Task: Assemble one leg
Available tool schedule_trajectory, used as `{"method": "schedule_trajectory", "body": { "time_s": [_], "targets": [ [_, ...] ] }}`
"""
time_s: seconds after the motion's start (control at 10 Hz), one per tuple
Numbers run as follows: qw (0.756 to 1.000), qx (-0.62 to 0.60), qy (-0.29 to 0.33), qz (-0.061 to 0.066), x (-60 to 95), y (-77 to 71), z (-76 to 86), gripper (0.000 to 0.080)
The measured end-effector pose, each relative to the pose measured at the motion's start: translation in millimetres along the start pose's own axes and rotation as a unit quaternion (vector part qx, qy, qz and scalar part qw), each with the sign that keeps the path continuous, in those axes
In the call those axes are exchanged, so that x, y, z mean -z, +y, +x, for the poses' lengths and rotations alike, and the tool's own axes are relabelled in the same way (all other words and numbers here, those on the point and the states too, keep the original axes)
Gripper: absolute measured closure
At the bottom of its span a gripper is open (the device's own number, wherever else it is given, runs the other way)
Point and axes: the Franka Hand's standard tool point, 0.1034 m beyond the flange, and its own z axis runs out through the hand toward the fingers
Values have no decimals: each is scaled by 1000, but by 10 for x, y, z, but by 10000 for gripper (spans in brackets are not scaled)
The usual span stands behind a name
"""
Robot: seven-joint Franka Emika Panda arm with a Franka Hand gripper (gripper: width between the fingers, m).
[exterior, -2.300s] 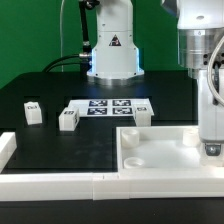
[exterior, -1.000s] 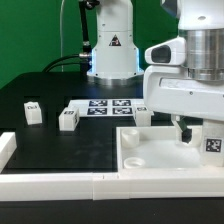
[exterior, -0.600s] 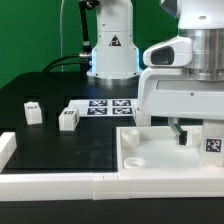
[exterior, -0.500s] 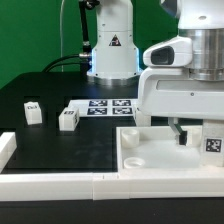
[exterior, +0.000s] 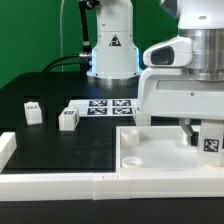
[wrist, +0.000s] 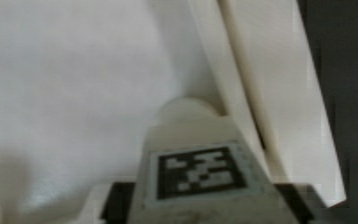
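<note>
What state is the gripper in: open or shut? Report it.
Shut on the leg: in the wrist view, the gripper fingers press its tagged sides.

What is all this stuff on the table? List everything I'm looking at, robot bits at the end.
Legs on the table: three, white with black-and-white tags, standing apart on the black tabletop, two toward the exterior view's left and one by the marker board.
Leg at the gripper: one, white, tagged, over the tray panel toward the exterior view's right; the wrist view shows it close up between the fingers.
Tray panel: one, large, white, with a round hollow, front of the table.
Marker board: one, flat, white with black tags, mid-table.
Table: one, black top.
Backdrop: green, behind.
Cables: black, hanging behind.
Robot base: white, with a warning triangle, at the back.
Arm and gripper: white; the gripper holds the leg.
</note>
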Motion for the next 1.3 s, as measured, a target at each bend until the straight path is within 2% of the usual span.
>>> {"method": "schedule_trajectory", "body": {
  "time_s": [0.2, 0.4, 0.8, 0.9, 1.0, 1.2, 1.3],
  "targets": [
    [1000, -10, 0, -1, 1, 13, 4, 527],
    [996, -84, 1, -4, 3, 57, 15, 527],
    [977, -210, 13, -33, 26, 308, 77, 519],
    [978, -204, 13, -33, 22, 308, 77, 443],
    [978, -204, 13, -33, 19, 306, 76, 443],
    [978, -204, 13, -33, 16, 307, 75, 184],
    [978, -204, 13, -33, 15, 307, 75, 184]
  ]
}}
